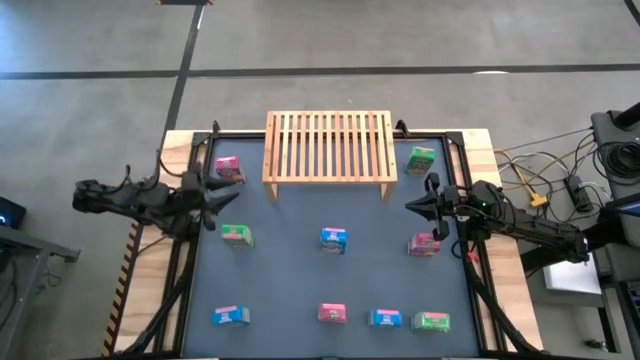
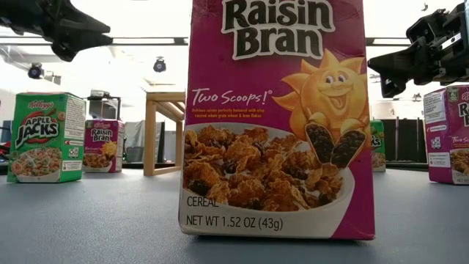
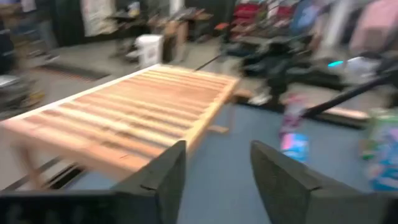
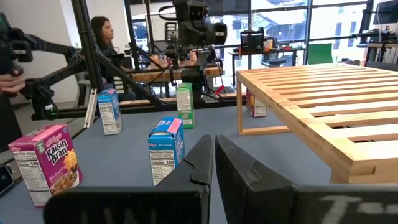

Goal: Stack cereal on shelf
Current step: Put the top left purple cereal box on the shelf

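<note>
– well, how many cereal boxes does the high view show?
– nine, all standing on the dark table mat [image 1: 290, 280]. three are pink raisin bran, three are green apple jacks, three are blue with a name too small to read.
– where do they stand?
– one pink raisin bran box [image 1: 228, 168] is just beside the left end of the single wooden slatted shelf [image 1: 329, 146], and one green apple jacks box [image 1: 421, 159] is just beside its right end. a middle row holds a green box [image 1: 236, 235], a blue box [image 1: 333, 239] and a pink box [image 1: 424, 243]. the front row holds a blue box [image 1: 230, 316], a pink one [image 1: 331, 313], another blue [image 1: 385, 318] and a green one [image 1: 432, 321].
– and the two arms?
– the left gripper [image 1: 222, 193] hangs over the mat's left side, between the pink box by the shelf and the green one in the middle row. its jaws stand apart with nothing between them.
– the other?
– the right gripper [image 1: 410, 207] is at the mat's right side, between the green box by the shelf and the pink box in the middle row, with its fingers pressed together and holding nothing.
</note>
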